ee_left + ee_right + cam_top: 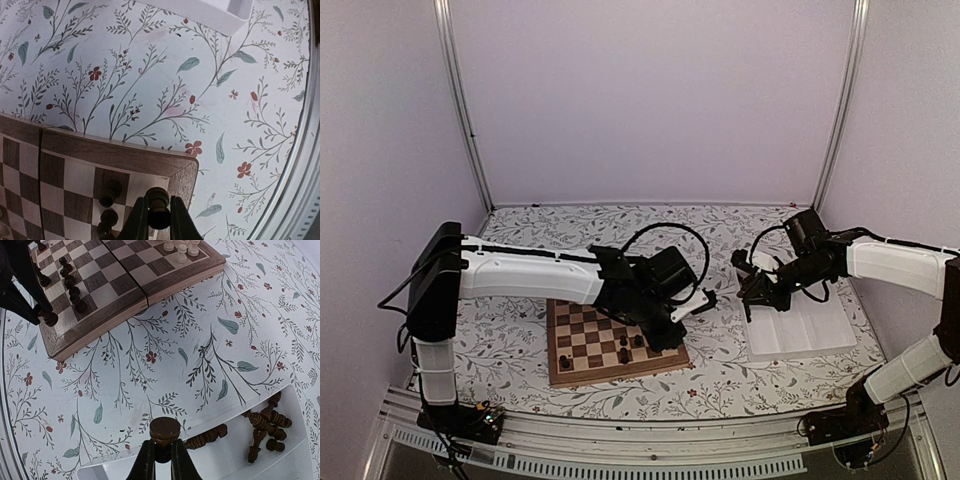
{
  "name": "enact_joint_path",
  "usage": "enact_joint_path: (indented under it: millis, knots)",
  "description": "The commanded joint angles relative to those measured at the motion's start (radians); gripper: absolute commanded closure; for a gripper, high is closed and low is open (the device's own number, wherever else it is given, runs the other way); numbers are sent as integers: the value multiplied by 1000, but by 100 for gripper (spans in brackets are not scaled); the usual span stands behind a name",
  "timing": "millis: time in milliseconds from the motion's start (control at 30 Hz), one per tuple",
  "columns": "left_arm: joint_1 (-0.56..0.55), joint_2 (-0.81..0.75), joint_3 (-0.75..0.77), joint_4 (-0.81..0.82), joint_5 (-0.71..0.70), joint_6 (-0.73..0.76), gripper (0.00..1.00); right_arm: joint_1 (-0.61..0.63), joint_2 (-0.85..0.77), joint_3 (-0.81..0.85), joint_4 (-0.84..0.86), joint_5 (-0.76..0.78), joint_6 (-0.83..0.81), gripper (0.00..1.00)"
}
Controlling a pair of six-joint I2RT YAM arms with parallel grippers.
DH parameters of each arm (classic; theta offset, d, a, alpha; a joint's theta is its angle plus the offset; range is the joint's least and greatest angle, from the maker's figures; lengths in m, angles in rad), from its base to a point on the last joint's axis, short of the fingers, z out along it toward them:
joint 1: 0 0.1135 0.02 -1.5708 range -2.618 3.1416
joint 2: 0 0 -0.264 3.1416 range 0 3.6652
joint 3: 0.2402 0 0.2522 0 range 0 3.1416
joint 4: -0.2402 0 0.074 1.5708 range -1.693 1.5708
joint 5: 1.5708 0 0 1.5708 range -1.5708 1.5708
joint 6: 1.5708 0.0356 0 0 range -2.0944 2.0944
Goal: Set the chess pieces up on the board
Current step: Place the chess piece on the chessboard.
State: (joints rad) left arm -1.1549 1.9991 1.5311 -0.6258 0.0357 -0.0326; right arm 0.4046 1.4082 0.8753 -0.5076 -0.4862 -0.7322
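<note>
My left gripper [159, 202] is shut on a dark chess piece [158, 194], held upright over the corner square of the board [115, 155]. Two more dark pieces [110, 192] stand on squares just beside it. My right gripper [164, 446] is shut on another dark brown chess piece [165, 430], hanging over the left rim of the white tray [225, 462]. Several loose dark pieces [262, 427] lie on their sides in that tray. From above, the left gripper [670, 335] is at the board's right edge [620, 372] and the right gripper [757, 300] at the tray's left end.
A row of dark pieces [70, 277] stands along one edge of the board [100, 315], and cream pieces [181, 247] along the opposite edge. The tray [815, 330] sits right of the board on the floral tablecloth. A metal rail [300, 190] runs along the table's near edge.
</note>
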Motion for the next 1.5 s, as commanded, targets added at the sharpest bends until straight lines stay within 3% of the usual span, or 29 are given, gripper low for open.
enact_joint_path:
  millis: [0,700,1000,1267,1467]
  knots:
    - [-12,19,25,-17,-13,6,93,-7,-26,-15,18,8,10,95]
    - [-11,51,13,-15,-22,7,89,-6,-17,-16,18,12,8,95]
    - [-11,36,13,-28,-23,-1,71,-7,-19,-15,18,8,11,95]
    - [-11,-49,30,-18,2,-10,65,-7,-35,32,-35,-16,9,95]
    - [12,-210,-48,143,104,-54,60,1,-24,168,-176,-124,-36,94]
